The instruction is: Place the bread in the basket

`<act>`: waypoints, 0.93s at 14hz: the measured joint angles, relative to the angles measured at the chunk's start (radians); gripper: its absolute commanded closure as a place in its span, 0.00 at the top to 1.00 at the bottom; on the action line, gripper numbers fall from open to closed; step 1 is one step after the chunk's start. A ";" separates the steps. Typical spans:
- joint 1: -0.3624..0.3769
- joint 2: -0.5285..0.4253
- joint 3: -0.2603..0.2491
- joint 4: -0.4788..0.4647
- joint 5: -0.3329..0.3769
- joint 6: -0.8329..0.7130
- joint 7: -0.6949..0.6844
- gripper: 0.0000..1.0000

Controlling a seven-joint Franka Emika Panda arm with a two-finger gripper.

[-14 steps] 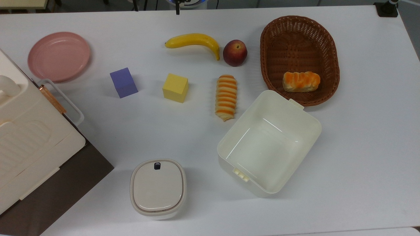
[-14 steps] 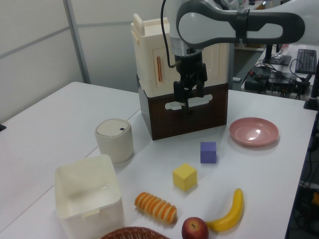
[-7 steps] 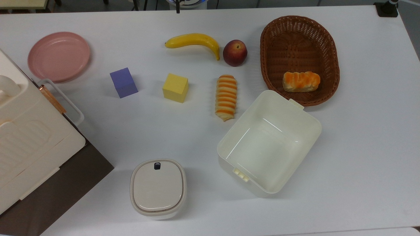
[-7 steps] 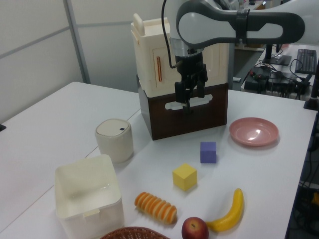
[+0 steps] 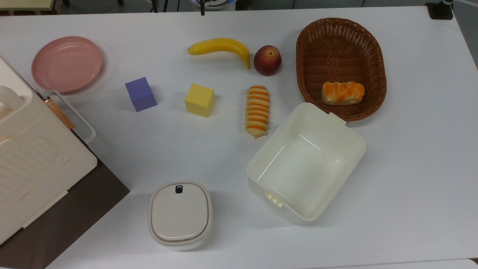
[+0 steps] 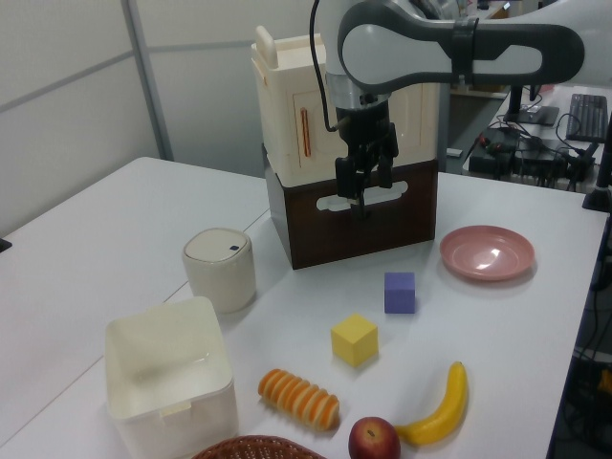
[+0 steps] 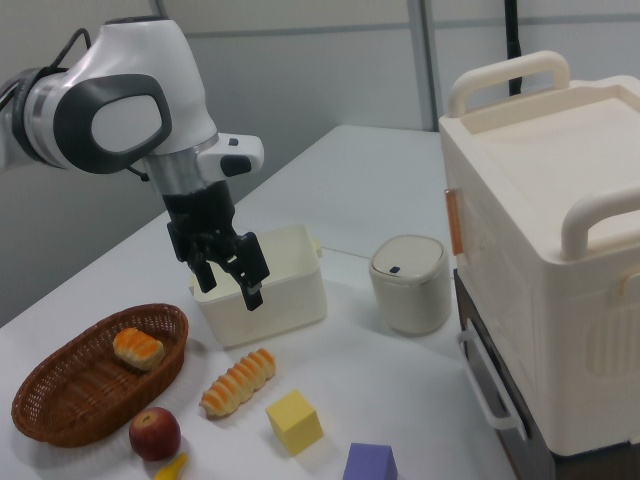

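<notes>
White table (image 5: 410,168): bread (image 5: 257,111) orange-cream striped, ridged, tapered.

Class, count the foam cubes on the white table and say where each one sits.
2. The purple foam cube sits toward the top view's left; the yellow foam cube sits between it and the striped orange-and-cream bread roll.

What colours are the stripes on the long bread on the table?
Orange and cream stripes run across the bread, with a pale tip. The top view shows it best.

surface: white table (image 5: 410,168)
fruit: banana (image 5: 220,46), apple (image 5: 267,59)
bread (image 5: 257,110): lay between yellow cube (image 5: 199,99) and basket (image 5: 377,56)
others: purple cube (image 5: 140,93), pink plate (image 5: 67,63), cream tub (image 5: 354,147), lidded pot (image 5: 180,215)
</notes>
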 measured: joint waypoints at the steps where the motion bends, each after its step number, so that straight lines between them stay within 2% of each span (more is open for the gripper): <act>1: 0.000 0.001 0.000 0.000 0.000 0.000 0.000 1.00; 13: 0.010 0.026 0.008 -0.021 0.007 0.054 -0.003 1.00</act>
